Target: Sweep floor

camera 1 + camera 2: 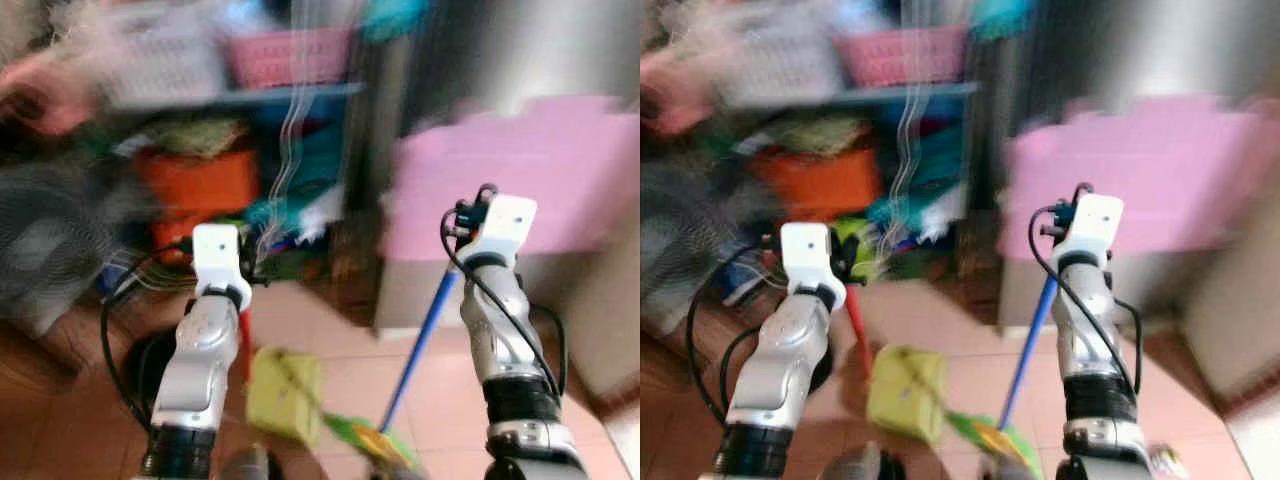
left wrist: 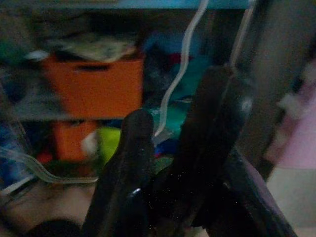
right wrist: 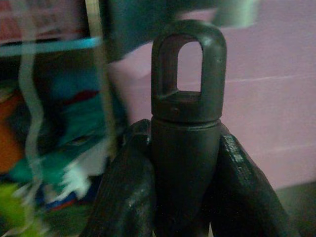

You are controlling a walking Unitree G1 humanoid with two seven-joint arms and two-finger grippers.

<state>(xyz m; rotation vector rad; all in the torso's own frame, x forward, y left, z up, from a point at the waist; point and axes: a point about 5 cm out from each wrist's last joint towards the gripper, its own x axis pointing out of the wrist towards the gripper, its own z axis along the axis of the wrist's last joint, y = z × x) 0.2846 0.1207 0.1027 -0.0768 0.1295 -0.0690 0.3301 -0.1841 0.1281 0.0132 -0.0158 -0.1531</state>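
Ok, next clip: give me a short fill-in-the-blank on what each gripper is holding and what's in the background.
1. The right gripper is shut on the black end cap of a broom handle whose shaft is ____ in colour.
2. The left gripper holds the red handle of a yellow-green ____.
3. On the shelf behind the left arm sits a storage box coloured ____.
4. The floor is covered in ____.

Missing words: blue; dustpan; orange; tiles

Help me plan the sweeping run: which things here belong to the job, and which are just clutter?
For the job:
- broom, gripped by the right gripper
- yellow dustpan, its red handle at the left gripper

Lying about:
- orange bin
- pink basket
- fan
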